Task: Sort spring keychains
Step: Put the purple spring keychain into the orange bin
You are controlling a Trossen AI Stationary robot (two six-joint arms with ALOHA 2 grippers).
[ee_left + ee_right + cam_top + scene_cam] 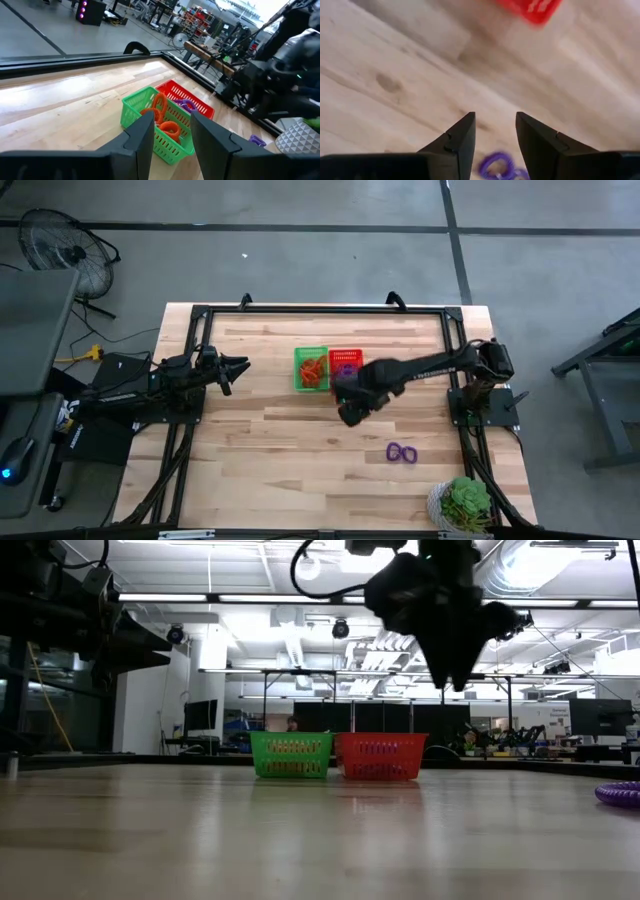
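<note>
The left gripper (pixel 240 367) waits over the table's left side, fingers parted and empty. Right of it, the green basket (pixel 311 368) holds orange spring keychains (pixel 162 120) and the red basket (pixel 346 363) purple ones (pixel 186 104). The right gripper (pixel 349 415) hangs above bare wood, jaws apart and empty, near two purple spring keychains (pixel 401 452) on the table.

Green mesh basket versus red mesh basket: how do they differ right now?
The green mesh basket holds orange spring keychains; the red mesh basket holds purple spring keychains. The green one is nearer the left arm, the red one nearer the right gripper. Both look the same size, upright, side by side.
</note>
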